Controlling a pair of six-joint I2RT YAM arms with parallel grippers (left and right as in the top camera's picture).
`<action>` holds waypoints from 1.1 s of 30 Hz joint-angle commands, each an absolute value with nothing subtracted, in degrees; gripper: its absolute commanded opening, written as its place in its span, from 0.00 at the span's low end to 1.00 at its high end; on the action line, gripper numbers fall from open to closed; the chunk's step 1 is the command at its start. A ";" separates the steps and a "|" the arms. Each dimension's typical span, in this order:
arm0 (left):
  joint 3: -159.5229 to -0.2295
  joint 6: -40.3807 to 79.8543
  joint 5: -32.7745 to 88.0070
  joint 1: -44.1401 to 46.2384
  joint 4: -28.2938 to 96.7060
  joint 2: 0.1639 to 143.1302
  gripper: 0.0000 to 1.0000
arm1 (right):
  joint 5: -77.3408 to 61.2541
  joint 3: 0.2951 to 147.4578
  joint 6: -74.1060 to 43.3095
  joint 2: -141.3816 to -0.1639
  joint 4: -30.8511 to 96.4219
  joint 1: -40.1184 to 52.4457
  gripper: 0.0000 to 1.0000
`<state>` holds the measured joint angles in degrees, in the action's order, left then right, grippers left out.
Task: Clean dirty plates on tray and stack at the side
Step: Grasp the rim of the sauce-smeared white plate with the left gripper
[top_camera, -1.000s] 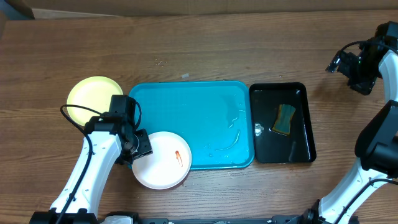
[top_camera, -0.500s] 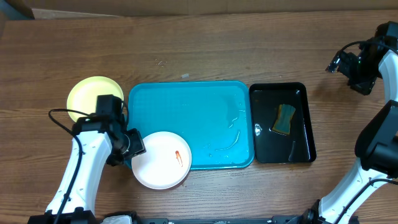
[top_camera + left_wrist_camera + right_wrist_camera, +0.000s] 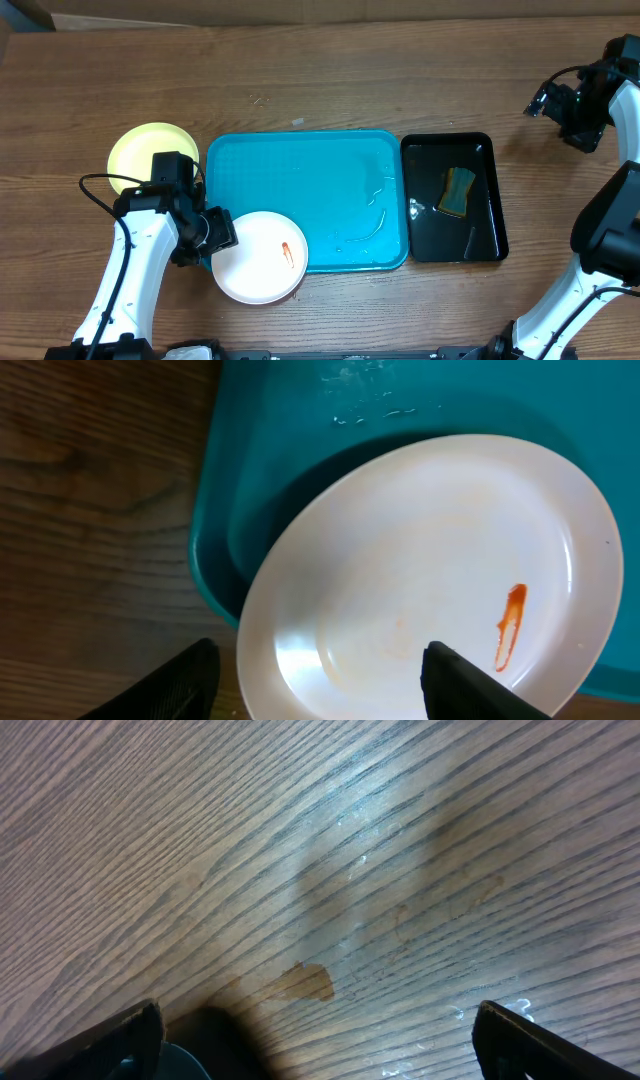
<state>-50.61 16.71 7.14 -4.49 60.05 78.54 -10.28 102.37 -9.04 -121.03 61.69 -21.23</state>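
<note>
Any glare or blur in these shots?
Overhead: sharp, even light, glints on the wet turquoise tray and glossy black tray. Left wrist: soft highlight on the white plate, red smear crisp. Right wrist: broad sheen across the wooden table.

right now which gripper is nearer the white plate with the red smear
Left. The left gripper is at the white plate's left rim, jaws apart; the right gripper hangs far off to its right, beyond the black tray.

Turquoise tray [image 3: 300, 180] middle bare; white plate [image 3: 255, 272] overhangs its near-left corner.
</note>
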 commanded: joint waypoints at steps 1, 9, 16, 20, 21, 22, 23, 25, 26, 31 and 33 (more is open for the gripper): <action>-51.79 16.29 11.92 -4.49 58.48 78.63 0.66 | -10.59 103.57 -9.15 -119.66 61.54 -21.12 1.00; -52.03 16.29 12.29 -4.49 57.82 78.61 0.68 | -10.59 103.57 -9.15 -119.66 61.54 -21.12 1.00; -52.03 16.32 12.27 -4.49 57.74 78.63 0.70 | -10.59 103.57 -9.15 -119.66 61.54 -21.12 1.00; -52.03 16.29 12.27 -4.49 58.06 78.63 0.70 | -10.59 103.57 -9.15 -119.66 61.54 -21.12 1.00; -52.03 16.29 12.27 -4.49 58.19 78.63 0.70 | -10.59 103.57 -9.15 -119.66 61.54 -21.12 1.00; -52.03 16.29 12.27 -4.49 58.24 78.63 0.70 | -10.59 103.57 -9.15 -119.66 61.54 -21.12 1.00; -52.03 16.29 12.27 -4.49 58.24 78.63 0.70 | -10.59 103.57 -9.15 -119.66 61.56 -21.12 1.00; -52.03 16.29 12.25 -4.49 58.17 78.63 0.70 | -10.59 103.57 -9.15 -119.66 61.54 -21.12 1.00; -52.03 16.29 12.23 -4.49 58.11 78.63 0.70 | -10.59 103.57 -9.15 -119.66 61.54 -21.12 1.00; -52.03 16.29 12.10 -4.49 57.78 78.63 0.71 | -10.59 103.57 -9.15 -119.66 61.54 -21.12 1.00; -52.03 16.29 11.86 -4.49 57.98 78.63 0.71 | -10.59 103.57 -9.15 -119.66 61.54 -21.12 1.00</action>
<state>-50.61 16.71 11.38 -4.49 57.82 78.54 -10.28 102.37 -8.99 -121.03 61.69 -21.23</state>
